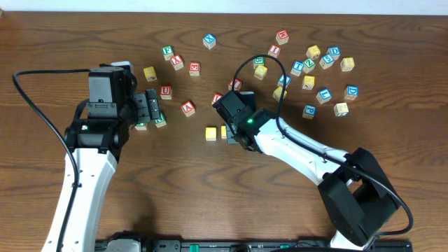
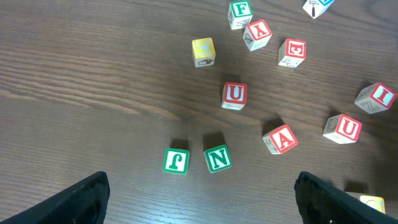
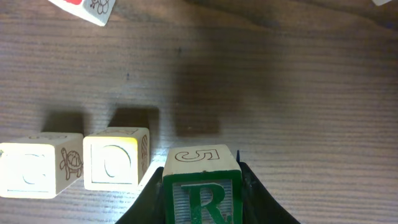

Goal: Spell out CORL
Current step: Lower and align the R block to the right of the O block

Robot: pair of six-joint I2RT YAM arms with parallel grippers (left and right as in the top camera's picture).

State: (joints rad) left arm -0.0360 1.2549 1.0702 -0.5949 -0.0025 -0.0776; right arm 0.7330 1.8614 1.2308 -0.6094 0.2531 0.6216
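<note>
R block (image 3: 202, 194) seemingly inside right gripper (image 3: 203, 208)

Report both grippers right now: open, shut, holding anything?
Left gripper: open, holding nothing.
Right gripper: shut on the wooden cube with a green R.

Overhead cam looks straight down on the whole table (image 1: 42, 35), left arm (image 1: 91, 168) and right arm (image 1: 301, 150) both in frame. Left wrist cam hangs fairly high, tilted onto the U block (image 2: 234, 94) cluster, seen left of centre overhead. Right wrist cam sits super close and low at the yellow pair (image 3: 116, 158), mid-frame overhead.
</note>
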